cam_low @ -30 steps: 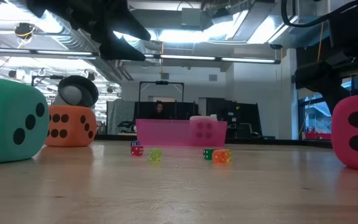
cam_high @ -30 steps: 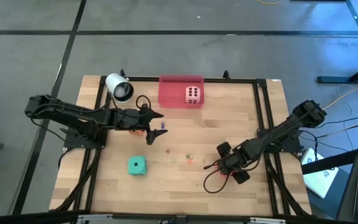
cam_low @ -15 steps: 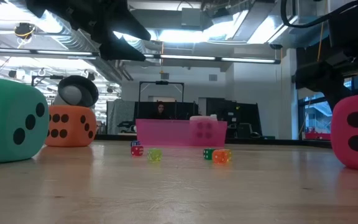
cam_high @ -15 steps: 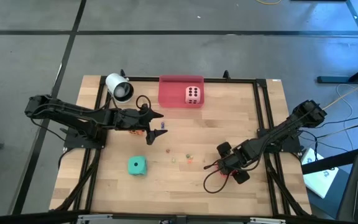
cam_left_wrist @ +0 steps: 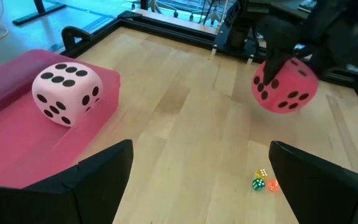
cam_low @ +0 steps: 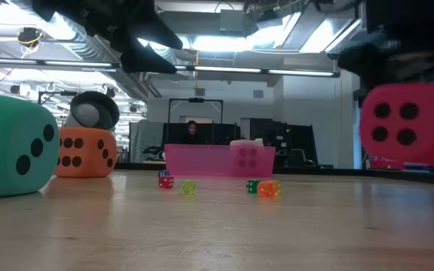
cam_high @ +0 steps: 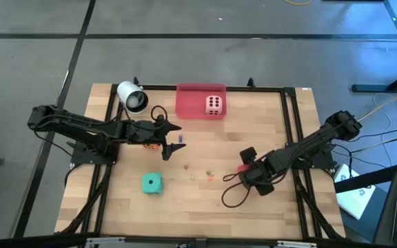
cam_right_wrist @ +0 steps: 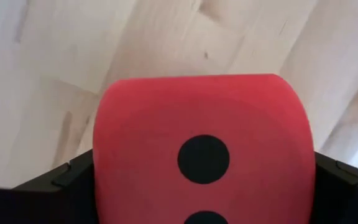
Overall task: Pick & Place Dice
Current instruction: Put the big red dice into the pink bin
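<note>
My right gripper (cam_high: 251, 173) is shut on the red die (cam_low: 409, 124), which hangs above the table's right half. The same red die (cam_left_wrist: 284, 85) shows in the left wrist view. My left gripper (cam_left_wrist: 201, 180) stands open in the air at mid-left, over the orange die (cam_low: 86, 152), touching nothing. The teal die (cam_high: 151, 183) rests on the wood near the front left. The pale pink die (cam_high: 214, 105) sits in the pink tray (cam_high: 188, 103) at the far edge. My right gripper pinches the red die between its two fingers (cam_right_wrist: 73, 180), one on each of two opposite side faces (cam_right_wrist: 107, 168). The fingers come from above, pointing steeply down. The die hangs lifted clear of the table, slightly tilted.
Several tiny coloured dice (cam_low: 262, 187) lie on the wood at mid-table. A white round object with a dark opening (cam_high: 131, 96) stands at the far left. Black frame rails (cam_high: 291, 124) run along the table's sides, and a cable loop (cam_high: 233, 196) lies by the right arm.
My right gripper has gone up and a little toward the table's far edge, taking the red die with it. The die has been lifted clear of the wood and has tipped, now showing more of its dots in the low view.
</note>
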Available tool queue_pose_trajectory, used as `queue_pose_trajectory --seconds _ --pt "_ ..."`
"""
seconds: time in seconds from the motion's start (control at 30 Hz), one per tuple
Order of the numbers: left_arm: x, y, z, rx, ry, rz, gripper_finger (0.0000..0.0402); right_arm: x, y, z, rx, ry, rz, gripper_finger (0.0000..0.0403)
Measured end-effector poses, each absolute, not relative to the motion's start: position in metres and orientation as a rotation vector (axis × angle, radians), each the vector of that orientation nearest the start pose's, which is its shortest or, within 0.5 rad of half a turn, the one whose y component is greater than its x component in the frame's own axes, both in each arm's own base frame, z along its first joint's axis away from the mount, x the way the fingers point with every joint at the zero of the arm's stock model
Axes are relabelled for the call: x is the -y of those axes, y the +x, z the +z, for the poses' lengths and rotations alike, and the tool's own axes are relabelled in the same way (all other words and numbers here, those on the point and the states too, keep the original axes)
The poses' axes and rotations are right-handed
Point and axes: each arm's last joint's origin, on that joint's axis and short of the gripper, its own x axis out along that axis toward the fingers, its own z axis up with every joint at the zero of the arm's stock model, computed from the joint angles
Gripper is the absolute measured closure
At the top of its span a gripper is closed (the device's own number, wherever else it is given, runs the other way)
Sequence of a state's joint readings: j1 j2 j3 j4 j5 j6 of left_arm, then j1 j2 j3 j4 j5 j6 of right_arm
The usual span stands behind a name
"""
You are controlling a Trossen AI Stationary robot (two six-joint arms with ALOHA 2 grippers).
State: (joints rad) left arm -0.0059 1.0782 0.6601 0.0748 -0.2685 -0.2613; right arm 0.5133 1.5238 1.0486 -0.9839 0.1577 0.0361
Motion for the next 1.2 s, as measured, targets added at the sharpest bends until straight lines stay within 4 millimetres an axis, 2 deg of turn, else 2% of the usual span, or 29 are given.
queue_pose_trajectory --seconds 0.13,0.27,0.5,0.67,0.83,1.2 --pt "-0.006 0.234 0.259 -0.309 -0.173 0.297 0.0029 -0.123 0.237 0.230 -1.377 -0.486 0.209 0.0035" --pt "-0.006 0.232 0.261 -0.305 -0.128 0.289 0.0029 -0.120 0.245 0.256 -1.327 -0.510 0.140 0.0035" --pt "-0.006 0.218 0.279 -0.232 -0.054 0.270 0.0029 -0.106 0.267 0.302 -1.181 -0.457 0.099 0.0036" --pt "-0.005 0.200 0.289 -0.219 -0.007 0.304 0.0029 -0.082 0.282 0.326 -1.094 -0.417 0.070 0.0036" --pt "-0.007 0.184 0.292 -0.246 0.021 0.396 0.0029 -0.053 0.299 0.339 -0.998 -0.362 0.083 0.0036" --pt "-0.010 0.176 0.290 -0.295 0.059 0.505 0.0029 0.022 0.323 0.354 -0.765 -0.296 0.029 0.0036"
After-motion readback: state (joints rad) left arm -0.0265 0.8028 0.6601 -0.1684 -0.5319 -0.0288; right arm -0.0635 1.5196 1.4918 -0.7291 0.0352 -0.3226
